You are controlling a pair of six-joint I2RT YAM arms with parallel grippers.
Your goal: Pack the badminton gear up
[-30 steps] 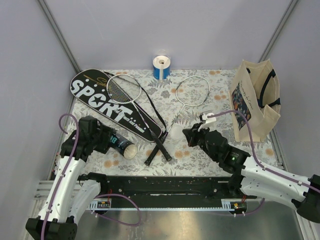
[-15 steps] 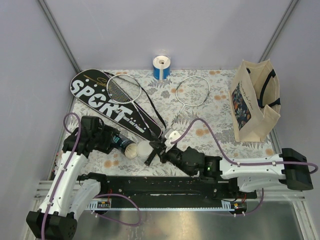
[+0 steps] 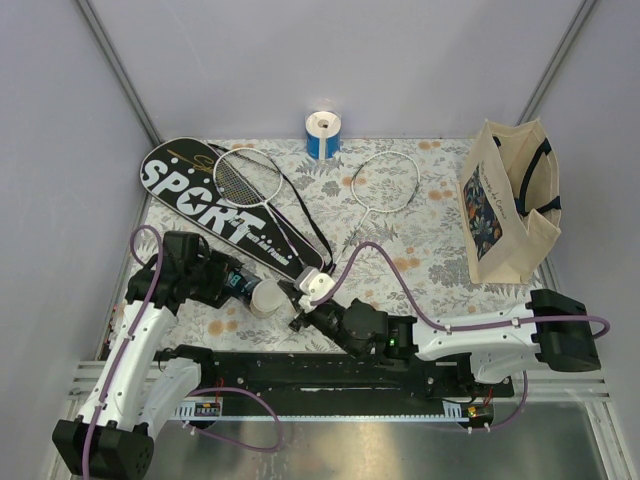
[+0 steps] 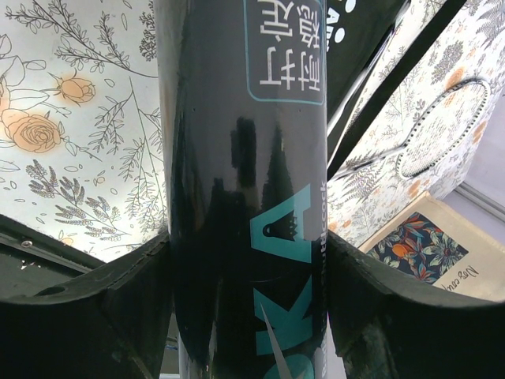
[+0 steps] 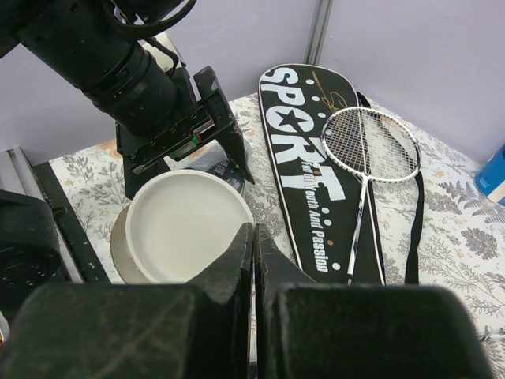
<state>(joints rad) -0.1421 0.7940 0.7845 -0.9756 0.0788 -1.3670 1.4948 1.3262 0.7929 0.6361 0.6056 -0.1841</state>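
Clamping the black tube (image 4: 245, 158) in our left gripper (image 4: 248, 300), we should centre the white lid in our right gripper (image 5: 253, 253) on its open mouth (image 5: 185, 225).

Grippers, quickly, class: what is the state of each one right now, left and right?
Left gripper: closed on the black tube.
Right gripper: shut, holding the tube's white lid by its edge.

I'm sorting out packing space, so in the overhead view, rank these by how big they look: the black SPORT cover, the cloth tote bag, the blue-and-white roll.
black SPORT cover
cloth tote bag
blue-and-white roll
The bag stands upright, so its place is less sure.
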